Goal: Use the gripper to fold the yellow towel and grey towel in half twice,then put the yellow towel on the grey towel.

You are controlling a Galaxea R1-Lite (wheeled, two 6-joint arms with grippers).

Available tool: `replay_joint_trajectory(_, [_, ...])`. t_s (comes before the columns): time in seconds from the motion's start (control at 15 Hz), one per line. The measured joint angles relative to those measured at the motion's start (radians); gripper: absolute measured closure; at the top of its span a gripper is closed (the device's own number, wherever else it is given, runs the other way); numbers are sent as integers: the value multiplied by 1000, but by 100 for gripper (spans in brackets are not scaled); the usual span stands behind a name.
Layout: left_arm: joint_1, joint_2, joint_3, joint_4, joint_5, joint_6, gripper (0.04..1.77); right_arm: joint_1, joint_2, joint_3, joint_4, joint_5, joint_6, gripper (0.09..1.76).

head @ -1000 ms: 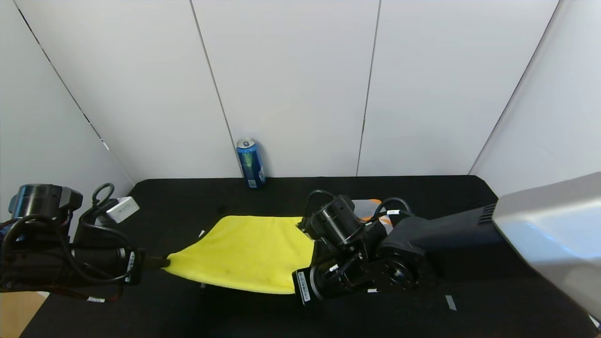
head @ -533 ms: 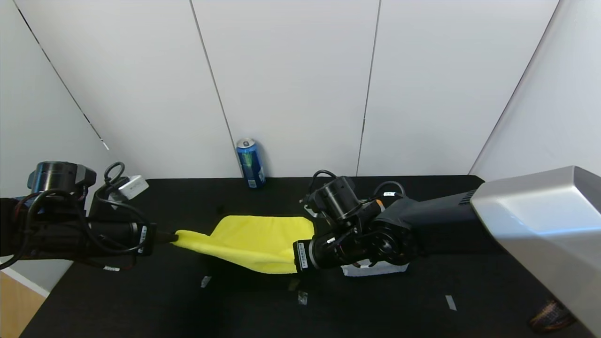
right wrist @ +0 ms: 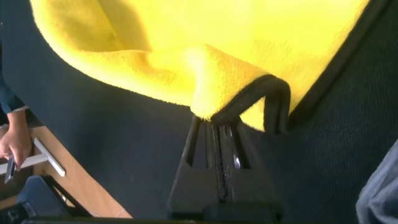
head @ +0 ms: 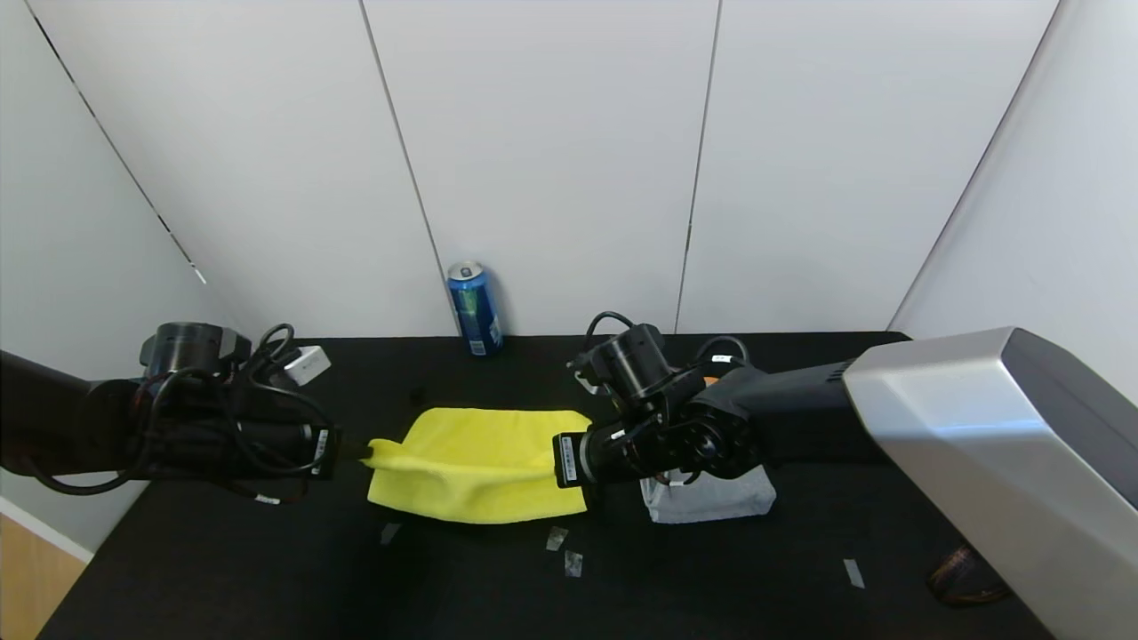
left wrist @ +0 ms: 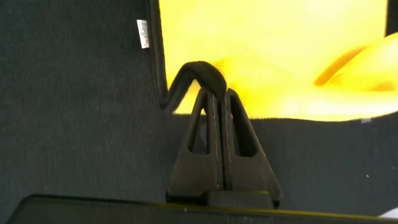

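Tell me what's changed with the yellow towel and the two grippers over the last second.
Both grippers, left gripper and right gripper, stayed shut on the yellow towel and carried its near corners away from the robot, folding it shorter. That uncovered the grey towel. The blue can stayed put.

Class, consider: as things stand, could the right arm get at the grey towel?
Probably not yet. The right gripper is shut on the yellow towel, as is the left gripper; the grey towel lies just beneath the right arm.

Plain white panel walls (head: 551,160) box in a black felt-covered table (head: 800,569); a bit of light wooden floor (head: 27,578) shows near left.
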Motion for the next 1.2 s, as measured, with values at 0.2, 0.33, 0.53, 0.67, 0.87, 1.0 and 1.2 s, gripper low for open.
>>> replay_joint_trajectory(0.2, [-2, 46, -41, -7, -2, -4, 171, -11, 23, -37, -1, 0, -2, 173])
replay_joint_trajectory(0.33, [-1, 68, -81, -7, -2, -10, 171, -19, 39, -66, -2, -1, -2, 174])
replay_joint_trajectory(0.53, [-3, 103, -142, -7, -1, -13, 171, -31, 65, -121, -1, -2, -1, 173])
replay_joint_trajectory(0.67, [-5, 123, -176, -7, 0, -15, 171, -39, 81, -152, 0, -2, -2, 174])
replay_joint_trajectory(0.87, [-10, 145, -210, -7, 1, -14, 171, -53, 100, -181, 0, -2, -4, 163])
replay_joint_trajectory(1.0, [-11, 155, -216, -7, 1, -14, 162, -60, 111, -187, -3, -2, -17, 129])
replay_joint_trajectory(1.2, [-18, 169, -231, -8, 7, -39, 115, -63, 117, -191, -7, -2, -20, 93])
